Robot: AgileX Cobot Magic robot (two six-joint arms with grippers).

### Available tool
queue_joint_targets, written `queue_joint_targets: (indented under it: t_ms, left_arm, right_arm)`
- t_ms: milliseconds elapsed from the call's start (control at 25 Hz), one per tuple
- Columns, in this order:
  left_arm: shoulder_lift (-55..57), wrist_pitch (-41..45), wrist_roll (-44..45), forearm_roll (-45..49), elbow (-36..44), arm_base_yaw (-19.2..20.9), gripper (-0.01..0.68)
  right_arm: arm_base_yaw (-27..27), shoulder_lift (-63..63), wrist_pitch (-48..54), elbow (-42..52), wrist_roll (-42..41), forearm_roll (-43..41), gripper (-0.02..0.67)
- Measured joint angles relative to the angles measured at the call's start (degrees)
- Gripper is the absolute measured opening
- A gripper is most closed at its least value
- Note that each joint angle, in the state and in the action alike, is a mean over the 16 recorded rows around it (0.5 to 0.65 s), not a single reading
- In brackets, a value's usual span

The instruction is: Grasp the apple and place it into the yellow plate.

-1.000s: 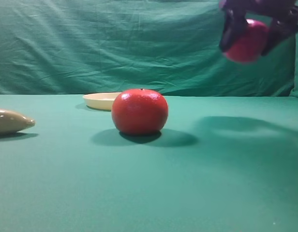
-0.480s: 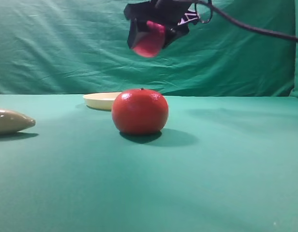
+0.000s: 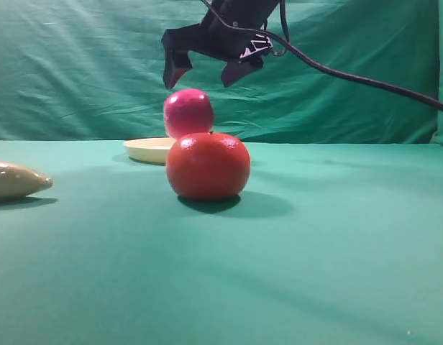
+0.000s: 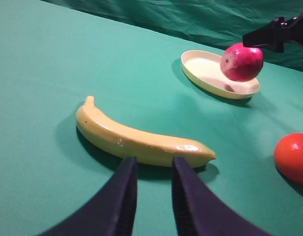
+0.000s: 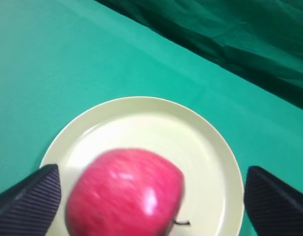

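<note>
**Apple let go above the plate**

Right claw [image 3: 207, 72] spread wide, gripping nothing! The apple [image 4: 241, 61] is in mid-air over the yellow plate [image 5: 210, 142], not yet settled. Left claw [image 4: 152, 191] idles narrowly parted beside the banana [image 4: 141, 140].

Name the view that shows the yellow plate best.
Right wrist: it looks straight down on the yellow plate, with nearly the full rim visible around the apple. Left wrist shows the plate whole but distant and oblique. Exterior high shows only a thin edge behind the tomato.
</note>
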Motion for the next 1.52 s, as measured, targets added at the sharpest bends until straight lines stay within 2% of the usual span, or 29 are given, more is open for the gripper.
queue_joint_targets:
  t_ms: [320,480,760,1280,1520]
  left_arm:
    - [0.0,0.0,0.0,0.0,0.0,0.0,0.157]
    - [0.0,0.0,0.0,0.0,0.0,0.0,0.157]
    - [0.0,0.0,0.0,0.0,0.0,0.0,0.157]
    - [0.0,0.0,0.0,0.0,0.0,0.0,0.157]
    - [0.0,0.0,0.0,0.0,0.0,0.0,0.157]
  right_arm:
    - [-1.0,-15.4,13.5,-0.2,2.2,-3.6,0.127]
    - [-1.3,-24.3,18.6,1.7,3.8,-4.0,0.024]
    - [-1.4,-41.7,21.1,13.1,6.5,-3.9,0.000]
    - [-1.4,-80.0,11.0,49.7,8.3,-3.1,0.000]
    - [-1.4,-93.3,10.8,58.6,8.9,-3.0,0.000]
